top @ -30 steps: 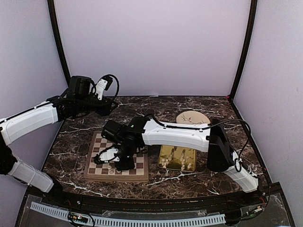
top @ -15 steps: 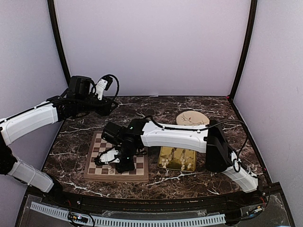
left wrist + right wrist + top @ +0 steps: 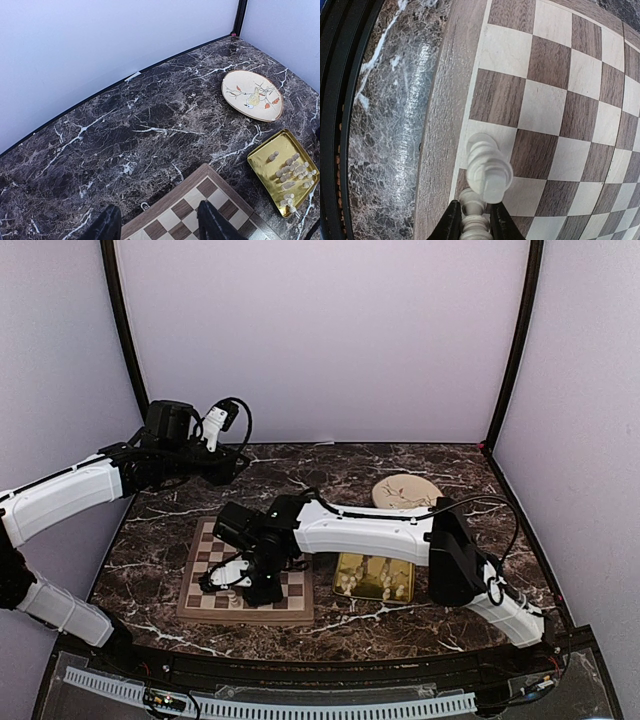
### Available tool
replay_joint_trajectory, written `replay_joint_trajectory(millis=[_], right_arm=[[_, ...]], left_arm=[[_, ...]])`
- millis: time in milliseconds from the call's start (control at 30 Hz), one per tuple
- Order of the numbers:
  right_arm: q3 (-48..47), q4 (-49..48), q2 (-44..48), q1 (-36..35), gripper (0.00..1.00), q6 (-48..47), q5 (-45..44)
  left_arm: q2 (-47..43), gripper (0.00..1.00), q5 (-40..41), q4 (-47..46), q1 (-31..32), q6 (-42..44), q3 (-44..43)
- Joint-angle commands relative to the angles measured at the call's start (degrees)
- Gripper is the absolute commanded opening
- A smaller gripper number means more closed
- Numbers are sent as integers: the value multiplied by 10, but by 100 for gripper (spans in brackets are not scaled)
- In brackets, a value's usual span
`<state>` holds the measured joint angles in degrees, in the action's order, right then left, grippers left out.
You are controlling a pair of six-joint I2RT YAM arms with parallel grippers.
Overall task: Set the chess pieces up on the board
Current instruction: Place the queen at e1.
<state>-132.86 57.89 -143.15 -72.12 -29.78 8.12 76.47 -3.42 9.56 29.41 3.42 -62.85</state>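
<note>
The wooden board (image 3: pixel 296 592) lies at the front left of the table; it also shows in the right wrist view (image 3: pixel 555 100) and the left wrist view (image 3: pixel 187 210). My right gripper (image 3: pixel 225 575) is low over the board's front part, shut on a cream chess piece (image 3: pixel 476 222), held upright over a dark square beside the frame. Another cream piece (image 3: pixel 487 165) stands on the light square right next to it. Several more chess pieces (image 3: pixel 372 572) lie in the gold tray (image 3: pixel 265 160). My left gripper (image 3: pixel 157 225) is open and empty, high above the board's far corner.
The gold tray (image 3: pixel 400 592) sits just right of the board. A cream painted plate (image 3: pixel 405 490) lies behind it, also in the left wrist view (image 3: pixel 252 95). The right arm spans the table over the tray. The black table rim runs left of the board (image 3: pixel 350 125).
My right gripper has shifted a little down over the board with the piece in it. The left arm has not moved.
</note>
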Motion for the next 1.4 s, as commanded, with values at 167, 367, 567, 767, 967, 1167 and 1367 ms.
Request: replay_joint_trajectory(millis=[167, 367, 567, 767, 967, 1167, 1367], right_arm=[[-14, -7, -7, -4, 20, 1, 9], [-16, -8, -9, -4, 18, 1, 14], [-14, -8, -9, -3, 16, -1, 12], [-18, -9, -16, -3, 16, 0, 12], [-5, -19, -14, -3, 17, -2, 1], [8, -24, -3, -3, 33, -2, -3], [24, -27, 22, -2, 44, 0, -9]], left_arm=[[-12, 55, -9, 5, -3, 2, 1], [-10, 55, -11, 5, -2, 1, 0], [-8, 54, -13, 6, -2, 1, 0], [-6, 54, -13, 6, -3, 1, 0], [-4, 54, -14, 6, -3, 0, 0], [-4, 55, -14, 7, -2, 1, 0], [-2, 55, -14, 6, -3, 0, 0]])
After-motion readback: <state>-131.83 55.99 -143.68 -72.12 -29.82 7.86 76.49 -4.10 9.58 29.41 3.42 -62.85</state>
